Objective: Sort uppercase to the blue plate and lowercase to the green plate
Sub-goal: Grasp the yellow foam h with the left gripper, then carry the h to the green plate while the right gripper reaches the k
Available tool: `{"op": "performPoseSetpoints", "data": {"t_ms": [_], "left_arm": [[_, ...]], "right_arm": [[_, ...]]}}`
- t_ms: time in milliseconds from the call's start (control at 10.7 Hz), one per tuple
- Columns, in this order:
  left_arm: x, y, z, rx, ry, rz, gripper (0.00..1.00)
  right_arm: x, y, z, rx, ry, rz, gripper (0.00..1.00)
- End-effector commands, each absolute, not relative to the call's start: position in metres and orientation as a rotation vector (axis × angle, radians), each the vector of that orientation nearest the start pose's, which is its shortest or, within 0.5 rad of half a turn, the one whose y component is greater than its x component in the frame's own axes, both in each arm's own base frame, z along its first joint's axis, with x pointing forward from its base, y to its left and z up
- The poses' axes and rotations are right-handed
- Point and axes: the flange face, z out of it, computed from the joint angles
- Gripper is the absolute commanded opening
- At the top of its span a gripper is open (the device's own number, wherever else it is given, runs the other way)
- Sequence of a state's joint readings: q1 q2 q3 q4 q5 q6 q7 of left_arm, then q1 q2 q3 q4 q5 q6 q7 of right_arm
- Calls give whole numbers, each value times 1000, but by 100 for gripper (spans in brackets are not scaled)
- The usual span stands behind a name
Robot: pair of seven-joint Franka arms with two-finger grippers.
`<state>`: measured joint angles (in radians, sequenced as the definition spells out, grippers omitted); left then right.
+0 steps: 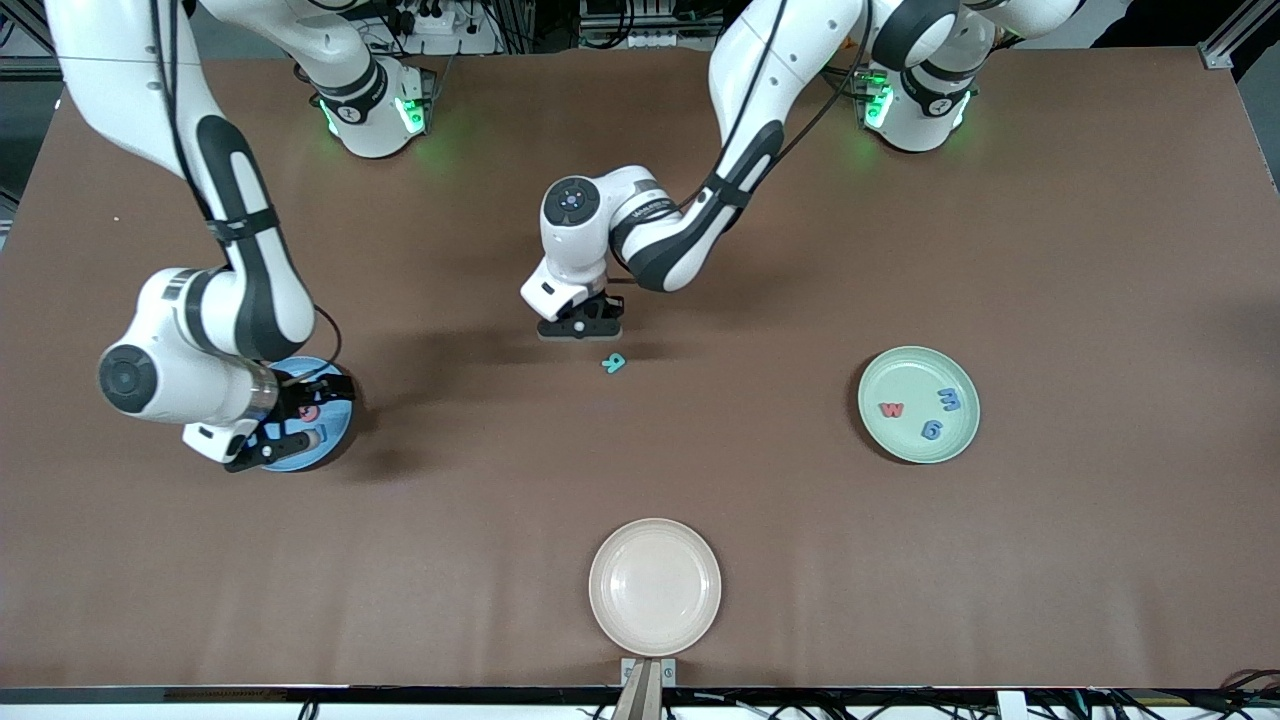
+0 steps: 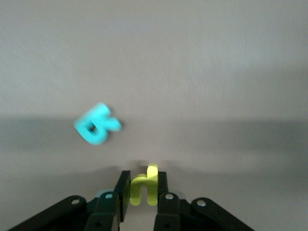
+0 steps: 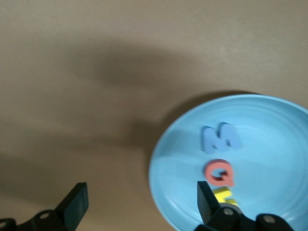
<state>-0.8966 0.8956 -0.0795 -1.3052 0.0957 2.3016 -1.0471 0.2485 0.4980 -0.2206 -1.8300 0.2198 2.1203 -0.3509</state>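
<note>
The left gripper (image 1: 580,328) was low over the middle of the table (image 1: 1050,250), its fingers (image 2: 124,192) clamped on a small yellow lowercase letter (image 2: 144,188). The teal uppercase letter (image 1: 613,363) lay on the bare cloth just beside it, nearer to the front camera, not touching the gripper.

The right gripper (image 1: 290,425) hung above the blue plate (image 1: 335,435) toward the right arm's end of the table, its fingers (image 3: 74,206) spread wide and holding nothing. In the right wrist view that plate (image 3: 269,144) carried a blue M (image 3: 220,137), a red Q (image 3: 220,173) and part of a yellow letter (image 3: 224,196), lying close together; the right arm covered much of the plate in the front view.

The green plate (image 1: 890,375) sat toward the left arm's end, well apart from the left gripper. It held a red w (image 1: 891,409), a blue m (image 1: 949,399) and a blue g (image 1: 931,430), each apart from the others.

A beige plate (image 1: 654,586) stood close to the table edge nearest the front camera, with nothing on it. Between the teal letter and the green plate only open brown cloth showed, and wide bare table lay around all three plates.
</note>
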Motion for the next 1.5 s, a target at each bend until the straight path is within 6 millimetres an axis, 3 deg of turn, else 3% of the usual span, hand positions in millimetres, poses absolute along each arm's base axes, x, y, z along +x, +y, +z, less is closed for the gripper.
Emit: {"op": "performPoseSetpoints", "data": {"t_ms": [0,188,376,563,751,939,1127,1314,1408], "left_arm": [[484,-569,287,-3211,-87,-73,0],[526,-506,333,-3196,21,9,0],[566,-425,361,-3176,215,55,0],[595,-334,351,-3127,421,113,0],[614,-256,326,-3094,498,195,0],[618,-208,287,-3011,490,264,0],[620,-190,268,-2927,523,275,0],[618,-167,258,-2923,508,317,0],[617,-154,252,-2923,488,339,12]], "right_arm": [[624,75,253,-3014,-303,254,100],[620,115,252,-3025,-239,250,100],[608,169,253,-3051,-142,249,100],[599,212,257,-3070,-18,234,100],[588,250,261,-3078,70,226,100],[575,290,262,-3085,193,204,100],[570,320,260,-3083,327,193,100],[564,362,253,-3069,527,180,100],[564,383,250,-3050,632,162,100]]}}
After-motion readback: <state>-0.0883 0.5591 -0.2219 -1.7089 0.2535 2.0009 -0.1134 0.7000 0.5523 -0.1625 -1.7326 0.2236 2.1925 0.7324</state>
